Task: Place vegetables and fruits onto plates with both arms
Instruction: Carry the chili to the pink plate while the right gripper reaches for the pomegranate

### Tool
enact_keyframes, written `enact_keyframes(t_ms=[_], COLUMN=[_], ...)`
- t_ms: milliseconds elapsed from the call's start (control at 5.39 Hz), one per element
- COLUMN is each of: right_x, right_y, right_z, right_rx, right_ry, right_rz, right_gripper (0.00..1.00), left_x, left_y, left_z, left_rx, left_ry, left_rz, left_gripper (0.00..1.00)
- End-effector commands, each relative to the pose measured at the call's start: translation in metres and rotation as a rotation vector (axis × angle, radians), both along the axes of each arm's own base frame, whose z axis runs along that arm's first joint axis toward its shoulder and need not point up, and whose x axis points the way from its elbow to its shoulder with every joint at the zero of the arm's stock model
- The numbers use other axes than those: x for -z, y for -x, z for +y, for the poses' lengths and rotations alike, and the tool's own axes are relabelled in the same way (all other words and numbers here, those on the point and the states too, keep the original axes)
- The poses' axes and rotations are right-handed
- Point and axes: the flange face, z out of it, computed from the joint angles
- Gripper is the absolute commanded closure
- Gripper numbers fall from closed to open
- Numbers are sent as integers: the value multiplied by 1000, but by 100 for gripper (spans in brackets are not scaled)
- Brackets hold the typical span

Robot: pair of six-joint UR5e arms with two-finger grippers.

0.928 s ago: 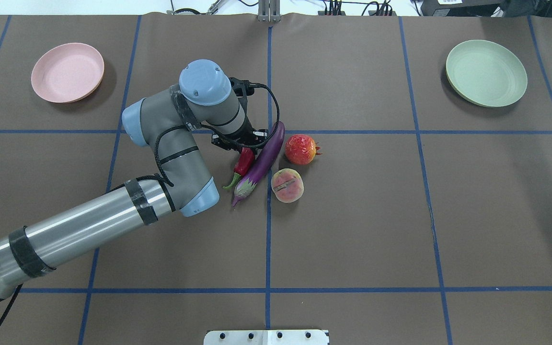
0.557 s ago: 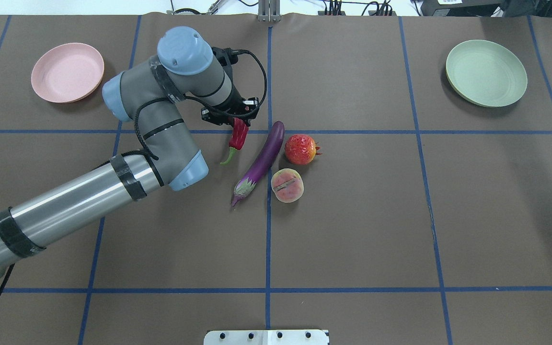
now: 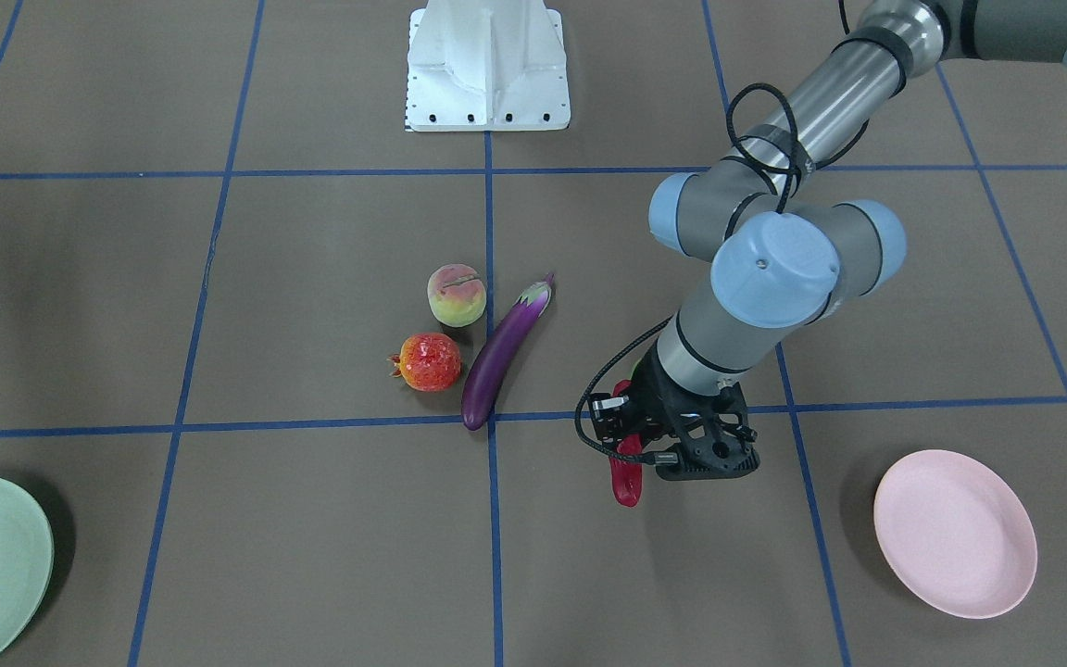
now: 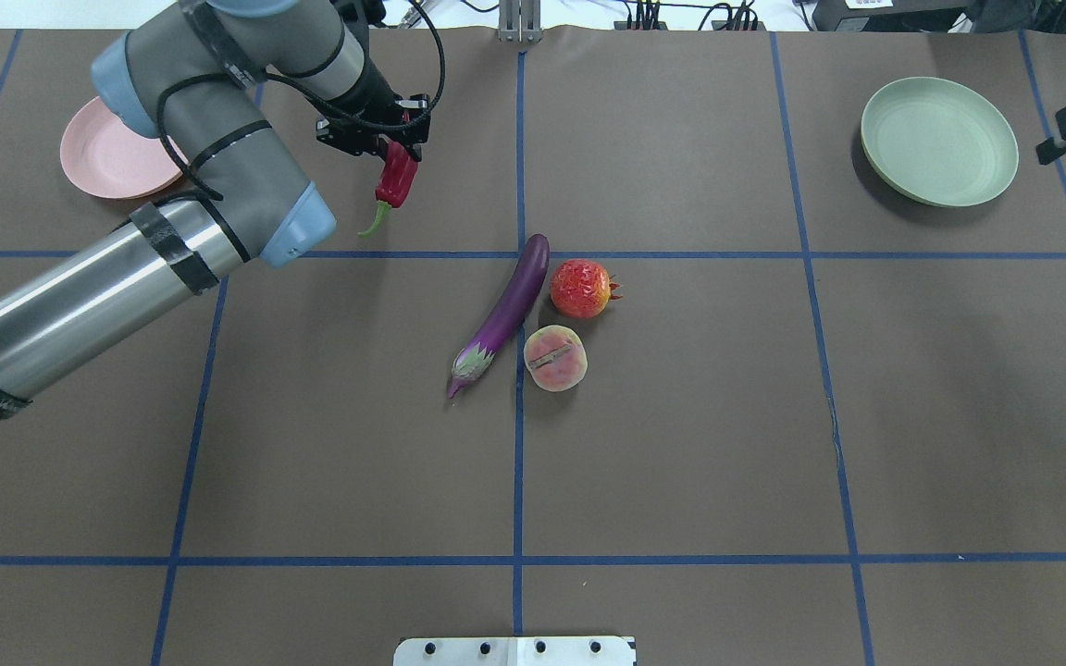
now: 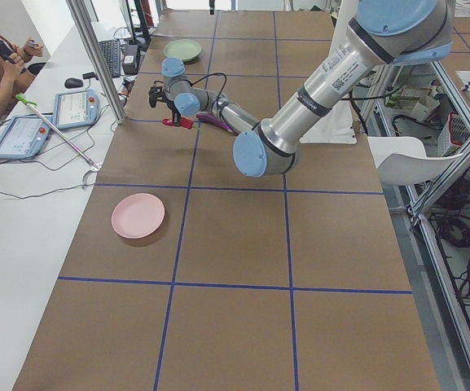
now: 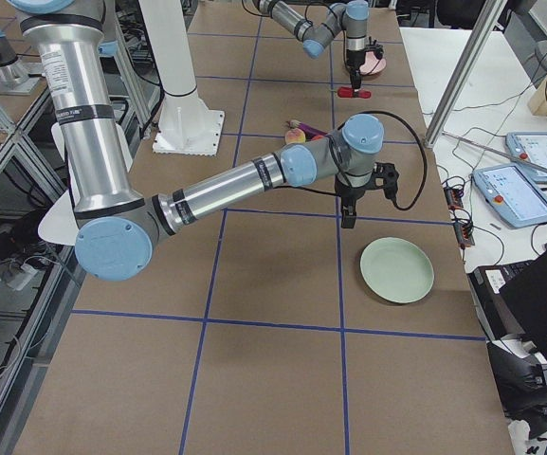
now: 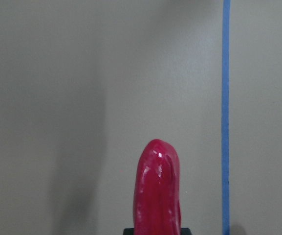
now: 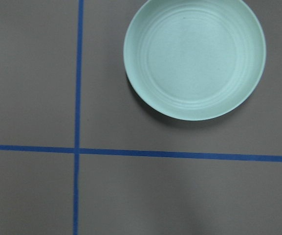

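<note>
One chili pepper point(image 4: 396, 183) clamped in left claw point(image 4: 390, 146), right claw point(image 6: 348, 218) near green plate point(image 6: 397, 270), grip unclear

The chili pepper point(image 7: 158, 191) is gleaming glossy, and the eggplant point(image 4: 510, 301) is shining smooth. The pink plate point(image 3: 955, 533) and the green plate point(image 8: 194, 58) are looking matt, while the left arm point(image 4: 80, 296) is glinting like brushed metal.

My left arm point(image 4: 126, 277) stretched toward the worktop's far left corner, left gripper point(image 4: 388, 146) clamped on the chili pepper point(image 4: 396, 182); my right gripper point(image 6: 347, 214) hung near the far right corner.
</note>
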Motion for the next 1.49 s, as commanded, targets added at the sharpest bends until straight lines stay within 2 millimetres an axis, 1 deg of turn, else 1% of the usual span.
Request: enact_keyframes(t_ms=[0, 186, 371, 557, 743, 928, 1114, 1299], right_x=[87, 118, 150, 169, 182, 192, 200, 202], right_y=[104, 159, 220, 257, 301, 329, 356, 387], right_z=[22, 36, 44, 34, 25, 8, -6, -21], right_rx=[-38, -40, -83, -92, -113, -162, -169, -180], right_ry=[88, 106, 127, 147, 164, 218, 242, 236], right_rz=[-27, -18, 10, 19, 52, 78, 102, 122], right_gripper=[0, 0, 0, 0, 0, 0, 0, 0], left_x=[-18, -35, -52, -68, -83, -105, -143, -177], left_y=[46, 53, 67, 85, 103, 126, 156, 170], left_z=[-28, -31, -36, -46, -59, -76, -95, -105], left_rx=[1, -6, -2, -13, -7, -3, -21, -34], left_ry=[-4, -4, -4, -31, -31, -28, -32, -18], left_rz=[-64, -81, -96, -120, -141, -174, -225, -272], left_gripper=[100, 100, 100, 100, 100, 100, 100, 100])
